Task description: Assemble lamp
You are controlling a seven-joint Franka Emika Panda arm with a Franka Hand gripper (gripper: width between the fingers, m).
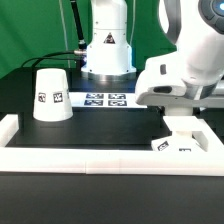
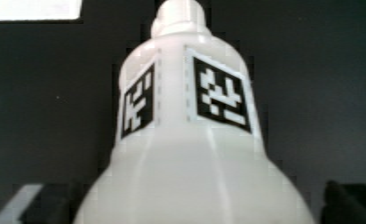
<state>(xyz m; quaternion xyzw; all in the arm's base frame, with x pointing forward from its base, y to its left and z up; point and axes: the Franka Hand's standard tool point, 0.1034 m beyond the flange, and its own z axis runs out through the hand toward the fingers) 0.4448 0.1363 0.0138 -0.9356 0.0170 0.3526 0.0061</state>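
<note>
Three parts make up the lamp, and none is in hand yet. In the wrist view the bulb fills the frame, its wide body set between the dark fingertips of the pincer, which is still open around it. Its long axis runs straight out from the pincer, wide end at the fingers and narrow stem end farthest away, two black tags facing the camera. In the exterior view the arm leans over the exterior view's right side of the table, and the bulb itself is hard to pick out against the white arm. The base sits just below the pincer, close against the front rail, tags showing on its near face. Since the pincer points downward there, the stem end likely aims at the base, so the move after gripping turns on keeping that axis upright and centred over the base before it goes down. The shade stands mouth down, well apart on the exterior view's left, beside the marker board, untouched.
</note>
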